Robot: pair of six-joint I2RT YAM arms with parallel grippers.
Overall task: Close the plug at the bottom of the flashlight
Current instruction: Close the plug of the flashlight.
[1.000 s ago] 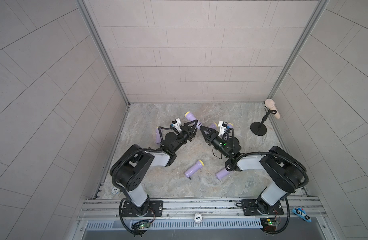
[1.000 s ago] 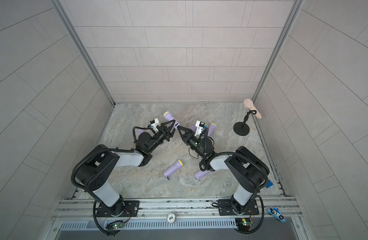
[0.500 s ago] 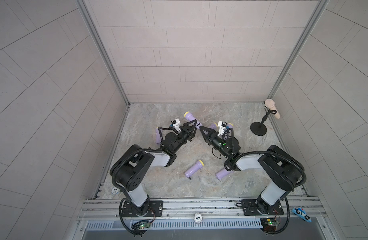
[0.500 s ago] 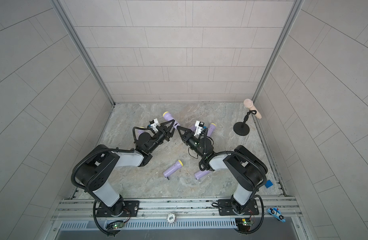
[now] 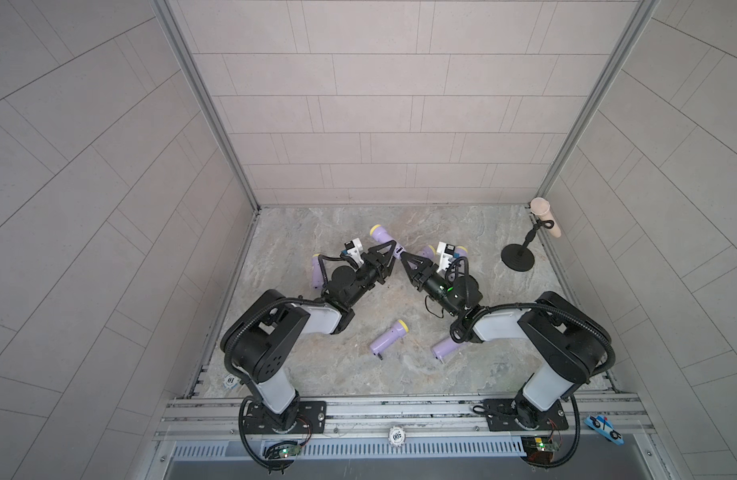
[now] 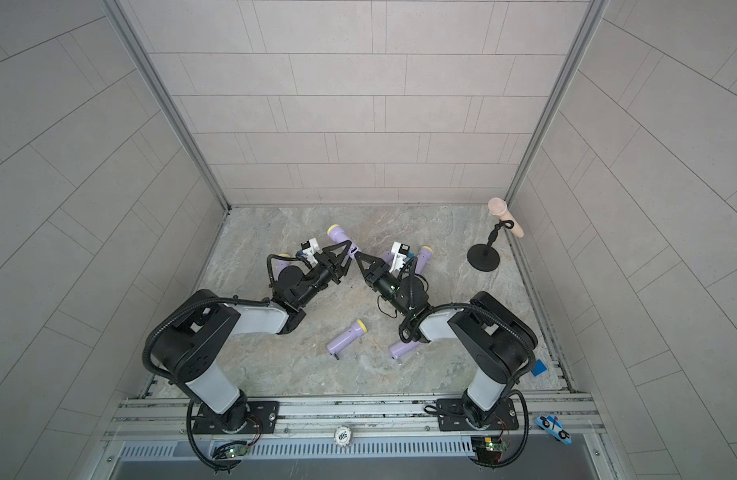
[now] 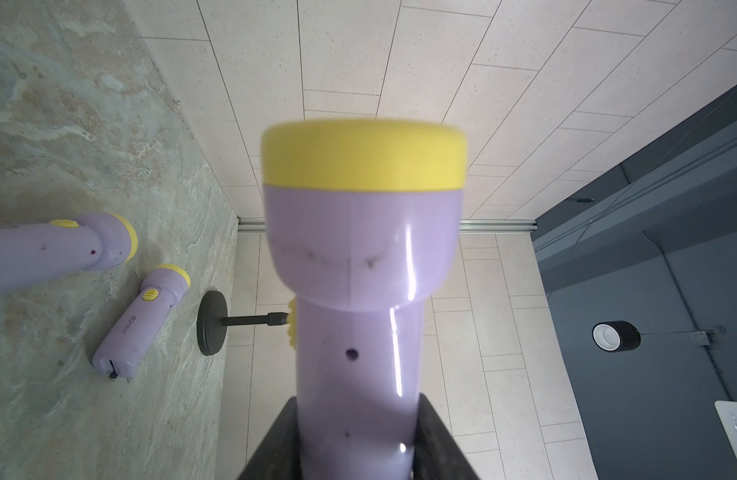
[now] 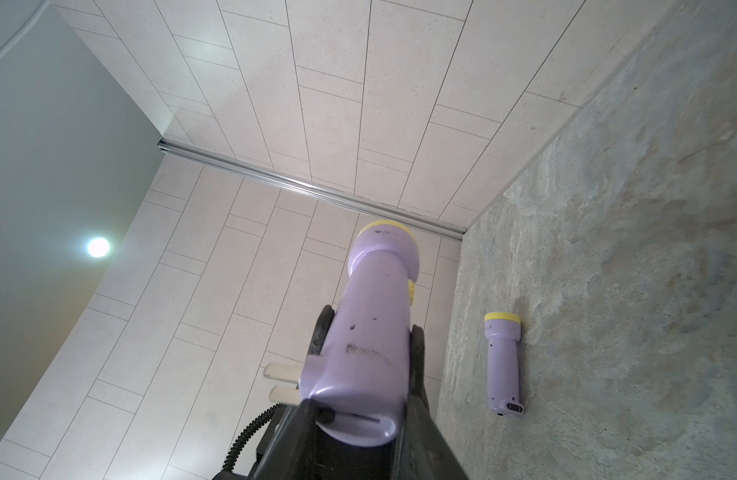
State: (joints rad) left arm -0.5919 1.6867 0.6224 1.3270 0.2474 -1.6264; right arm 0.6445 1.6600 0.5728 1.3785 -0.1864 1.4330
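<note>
A purple flashlight with a yellow head is held off the floor between both arms; it also shows in the other top view as the flashlight. My left gripper is shut on its body, the fingers pressing both sides. My right gripper has its jaws round the flashlight's bottom end. The plug sticks out sideways there, its two pale prongs unfolded beside one right finger.
Several more purple flashlights lie on the marbled floor: one in the middle, one under the right arm, one behind the left arm. A black stand holding a beige object is at the back right.
Both arms and the held flashlight stay almost where they were; no clear movement shows.
</note>
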